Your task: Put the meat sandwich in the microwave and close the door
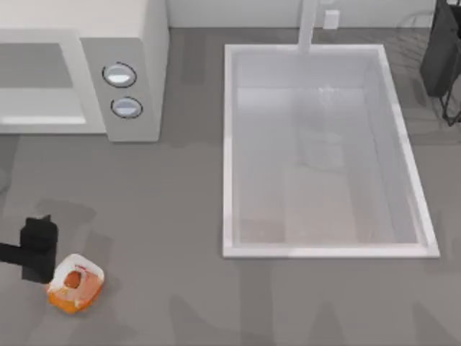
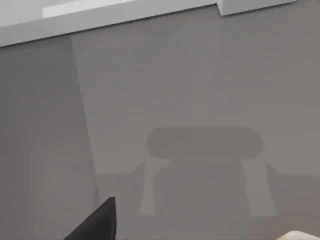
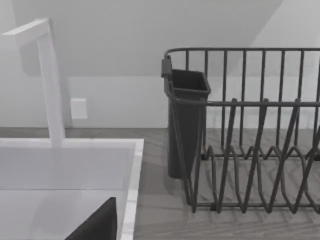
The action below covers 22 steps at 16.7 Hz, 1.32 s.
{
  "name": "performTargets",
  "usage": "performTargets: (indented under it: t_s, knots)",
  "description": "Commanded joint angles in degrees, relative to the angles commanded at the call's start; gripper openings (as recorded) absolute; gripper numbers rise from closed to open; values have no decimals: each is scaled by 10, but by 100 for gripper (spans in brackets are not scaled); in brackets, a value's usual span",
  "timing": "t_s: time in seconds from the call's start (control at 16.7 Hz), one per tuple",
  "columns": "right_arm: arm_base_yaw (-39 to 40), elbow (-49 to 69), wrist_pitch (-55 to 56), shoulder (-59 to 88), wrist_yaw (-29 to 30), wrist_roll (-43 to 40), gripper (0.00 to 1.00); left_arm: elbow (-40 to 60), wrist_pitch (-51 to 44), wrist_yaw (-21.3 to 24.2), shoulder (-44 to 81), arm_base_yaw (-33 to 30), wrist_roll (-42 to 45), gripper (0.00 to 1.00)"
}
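Sandwich (image 1: pixel 75 282) lies at the near left of the table, well short of the microwave, tilted a little on the grey top. Left gripper (image 1: pixel 39 249) sits just beside it, at its upper-left edge, seemingly touching or just over it; from above I cannot tell how wide the fingers stand or whether they have any hold. In the left wrist view a dark fingertip (image 2: pixel 97 222) shows over bare table, and a pale sliver at the corner may be the bread.

By its look, the sandwich should be light and soft: bread that gives under pressure, with a filling that could slide. A gentle pinch across two opposite edges, low on the stack so both slices are caught, seems the safest hold; squeezing hard would likely crush it or push the layers apart.

Farther back on the left stands the microwave (image 1: pixel 137 43), its two knobs (image 1: pixel 119 75) facing the front in the top view. Its door cannot be made out. To the right lies the sink (image 1: pixel 229 144), and beyond it a rack (image 3: pixel 250 150) in the right wrist view, with a dark fingertip (image 3: pixel 97 222) of the right arm near the sink.
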Motion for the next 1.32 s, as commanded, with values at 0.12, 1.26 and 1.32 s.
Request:
performTargets:
  t_s: [0.12, 1.26, 1.32]
  knots:
    - [0, 0, 0, 0, 0, 0, 100, 59, -61, -1, 109, -19, 17, 100]
    - [0, 0, 0, 0, 0, 0, 100, 284, -282, -2, 527, -93, 87, 100]
    - [0, 0, 0, 0, 0, 0, 100, 275, -263, -2, 537, -93, 88, 100]
